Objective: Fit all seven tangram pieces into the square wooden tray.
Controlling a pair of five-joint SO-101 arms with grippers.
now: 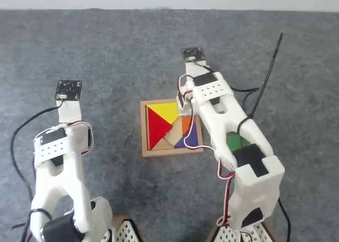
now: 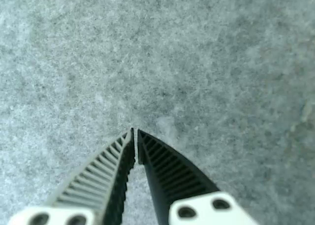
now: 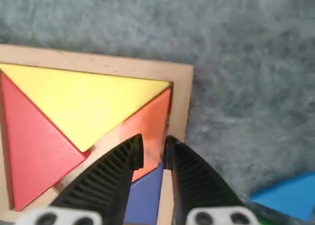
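The square wooden tray [image 1: 144, 126] lies mid-table. It holds a yellow triangle [image 1: 165, 112], a red triangle [image 1: 155, 128], an orange piece [image 1: 186, 125], a purple-blue piece [image 1: 189, 141] and a plain wooden piece [image 1: 172, 136]. My right arm [image 1: 212, 101] reaches over the tray's right side. The right gripper [image 3: 153, 147] hovers just above the orange piece [image 3: 147, 124], open by a narrow gap and holding nothing. A blue piece [image 3: 289, 195] lies on the carpet outside the tray, and a green piece [image 1: 235, 141] shows under the right arm. The left gripper [image 2: 135, 132] is shut and empty over bare carpet.
Grey carpet [image 1: 106, 51] covers the whole table. My left arm [image 1: 61, 146] stands well left of the tray. Black cables [image 1: 265, 83] trail to the right of the right arm. A pale wall edge runs along the far side.
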